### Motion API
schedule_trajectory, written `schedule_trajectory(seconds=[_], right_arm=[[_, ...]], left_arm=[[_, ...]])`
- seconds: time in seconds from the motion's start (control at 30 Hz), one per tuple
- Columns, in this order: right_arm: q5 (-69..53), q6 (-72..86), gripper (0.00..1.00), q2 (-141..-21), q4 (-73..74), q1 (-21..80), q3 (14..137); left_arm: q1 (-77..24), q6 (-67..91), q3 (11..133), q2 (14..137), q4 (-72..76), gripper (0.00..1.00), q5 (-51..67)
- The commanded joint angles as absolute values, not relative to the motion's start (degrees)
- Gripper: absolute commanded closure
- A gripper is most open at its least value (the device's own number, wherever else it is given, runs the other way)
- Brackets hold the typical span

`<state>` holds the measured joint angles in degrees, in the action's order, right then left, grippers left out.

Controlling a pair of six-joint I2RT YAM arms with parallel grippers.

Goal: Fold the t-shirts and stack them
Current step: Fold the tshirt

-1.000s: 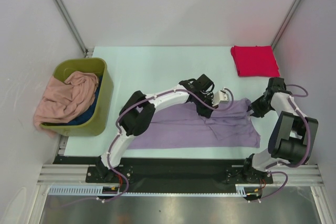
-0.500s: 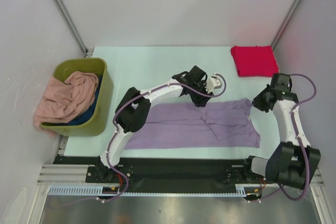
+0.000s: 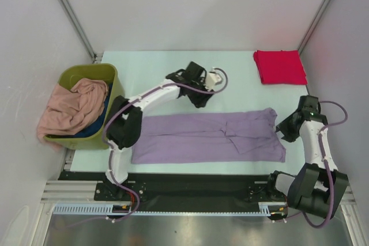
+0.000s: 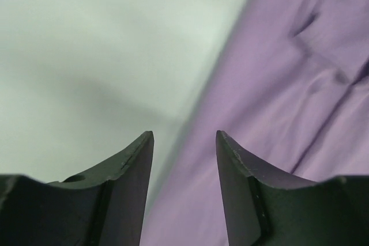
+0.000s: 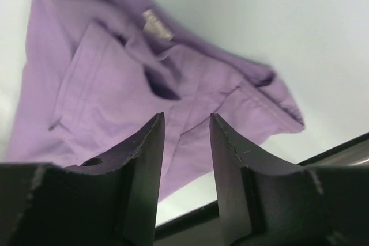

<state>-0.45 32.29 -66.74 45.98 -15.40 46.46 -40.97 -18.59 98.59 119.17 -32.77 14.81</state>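
Observation:
A lavender t-shirt lies spread across the near half of the table, folded lengthwise. My left gripper hangs open just past the shirt's far edge; in the left wrist view the gripper has nothing between its fingers and the purple cloth lies beneath. My right gripper is open at the shirt's right end; in the right wrist view the gripper is empty above the cloth and its white label. A folded red t-shirt lies at the far right. A salmon-pink t-shirt spills from the bin over a dark blue one.
The olive-green bin stands at the table's left edge. White walls close in the left, back and right. The black front rail runs just beyond the shirt's near hem. Pale bare table lies behind the left arm.
Both grippers have opened and let go of the lavender shirt. The left arm has swung left and back off the cloth; the right has drawn slightly toward the near edge.

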Motion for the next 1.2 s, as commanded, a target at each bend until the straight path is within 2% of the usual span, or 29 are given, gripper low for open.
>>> schedule_trajectory(seconds=[0.0, 0.07, 0.13, 0.23, 0.3, 0.43, 0.53, 0.63, 0.67, 0.7, 0.8, 1.17], right_arm=[[1.2, 34.2, 0.57, -62.8, 45.4, -21.2, 45.2], [-6.7, 33.4, 0.58, -63.3, 37.6, -22.9, 45.8], [-10.5, 30.4, 0.52, -67.5, 30.6, -22.8, 48.8], [-14.8, 26.1, 0.51, -77.5, 30.8, -21.4, 55.1], [-15.4, 23.9, 0.49, -83.2, 30.7, -19.9, 56.9], [-10.6, 23.9, 0.49, -88.6, 28.2, -13.7, 59.2], [-8.3, 24.9, 0.5, -91.0, 25.9, -12.7, 59.6], [-4.3, 25.6, 0.59, -94.2, 26.7, -12.8, 61.1], [-3.3, 25.5, 0.67, -95.0, 26.5, -12.8, 61.2], [-2.5, 25.7, 0.8, -95.1, 26.6, -12.8, 61.2], [-0.1, 26.4, 0.91, -94.7, 27.0, -13.6, 61.2], [-2.9, 28.2, 0.89, -99.0, 25.8, -17.1, 60.6]], left_arm=[[-34.3, -18.4, 92.9, 110.9, -35.9, 0.47, 8.8], [-32.0, -18.5, 89.5, 107.7, -36.7, 0.47, 7.4], [-28.2, -18.3, 83.5, 105.2, -35.4, 0.45, 6.7], [-23.2, -19.4, 77.0, 100.2, -33.8, 0.42, 5.5], [-20.0, -20.2, 73.1, 98.0, -32.7, 0.38, 3.8], [-16.4, -21.9, 69.0, 98.9, -30.1, 0.39, 2.5], [-14.5, -22.7, 67.4, 100.4, -29.6, 0.41, 2.8], [-13.5, -24.0, 65.6, 100.7, -28.6, 0.43, 2.3], [-13.4, -24.3, 65.0, 100.7, -28.2, 0.44, 1.6], [-13.4, -24.6, 64.0, 100.9, -28.0, 0.45, 1.6], [-13.4, -24.8, 62.8, 102.1, -28.3, 0.5, 1.6], [-11.9, -24.2, 63.7, 105.6, -28.9, 0.52, 1.6]])
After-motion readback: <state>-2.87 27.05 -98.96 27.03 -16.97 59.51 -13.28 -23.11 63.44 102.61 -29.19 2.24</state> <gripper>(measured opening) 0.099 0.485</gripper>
